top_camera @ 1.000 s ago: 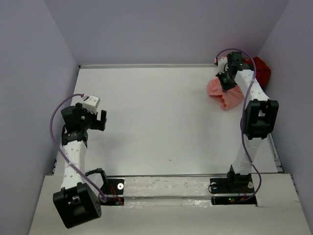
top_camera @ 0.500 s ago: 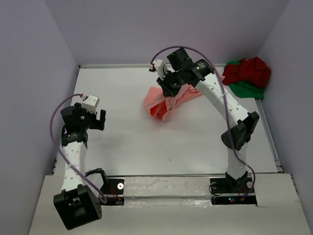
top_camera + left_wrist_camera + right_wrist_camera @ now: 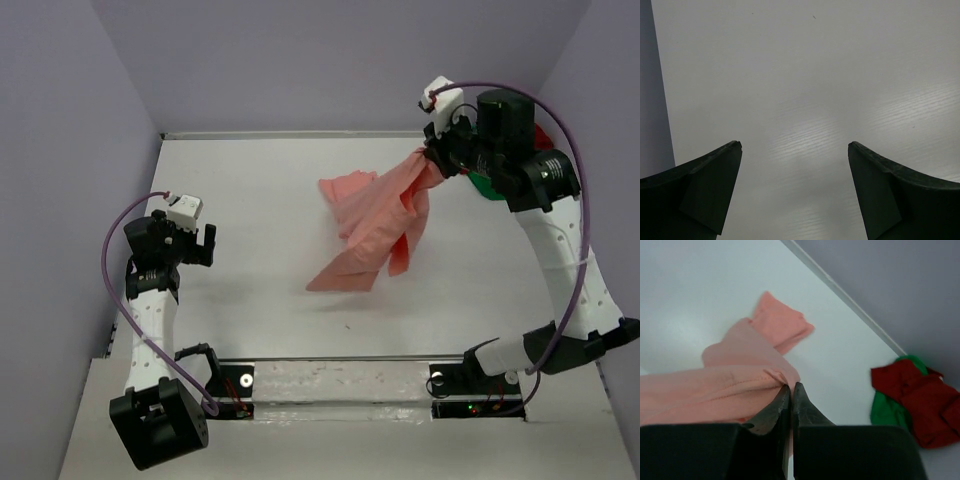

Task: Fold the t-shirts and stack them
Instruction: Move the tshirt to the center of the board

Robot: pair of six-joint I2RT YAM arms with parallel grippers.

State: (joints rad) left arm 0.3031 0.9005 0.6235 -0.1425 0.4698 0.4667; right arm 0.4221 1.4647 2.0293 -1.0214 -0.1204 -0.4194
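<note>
one salmon-pink t-shirt [image 3: 372, 225] hangs clamped in the right gripper [image 3: 791, 387]; the left gripper [image 3: 795, 145] gapes wide, empty

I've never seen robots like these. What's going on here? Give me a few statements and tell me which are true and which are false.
1. The right gripper is shut on the salmon-pink shirt. True.
2. The dark red shirt lies partly over the green shirt. True.
3. The left gripper holds the green shirt. False: it is open and holds nothing.
4. The salmon-pink shirt lies neatly folded. False: it hangs unfolded from the right gripper.
</note>
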